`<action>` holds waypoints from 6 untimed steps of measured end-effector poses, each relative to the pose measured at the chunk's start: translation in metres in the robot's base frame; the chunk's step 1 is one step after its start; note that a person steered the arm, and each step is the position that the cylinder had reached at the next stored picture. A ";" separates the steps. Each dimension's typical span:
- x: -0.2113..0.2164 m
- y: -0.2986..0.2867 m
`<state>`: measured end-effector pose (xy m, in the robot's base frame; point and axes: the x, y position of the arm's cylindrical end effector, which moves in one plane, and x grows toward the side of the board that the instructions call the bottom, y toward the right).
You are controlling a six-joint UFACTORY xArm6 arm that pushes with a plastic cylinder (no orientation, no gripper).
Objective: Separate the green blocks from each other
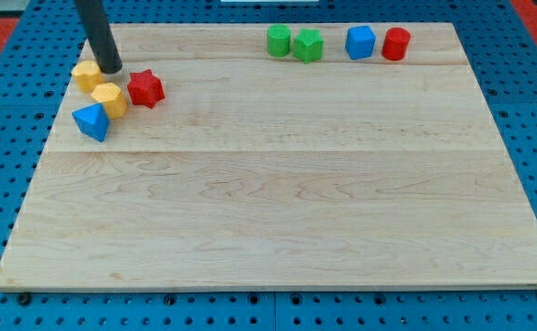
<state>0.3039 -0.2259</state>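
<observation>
Blue pegboard (526,138) all round, under a pale wooden board (278,202) filling most of view. Dark rod slanting down from view's top left, my tip (111,69) set on board, touching yellow block (86,75) at its right edge, just left of red star block (145,88). No claw on this arm, so nothing to open or close. Green cylinder block (279,40) and green angular block (308,45) side by side, small gap between, near top edge, well apart from tip. Blue block (360,42) and red cylinder block (395,44) right of them. Second yellow block (109,98) and blue wedge-like block (92,121) below tip.
</observation>
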 end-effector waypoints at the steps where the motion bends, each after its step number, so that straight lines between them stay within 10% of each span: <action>1: -0.055 0.058; 6: -0.111 0.297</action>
<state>0.1931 0.0706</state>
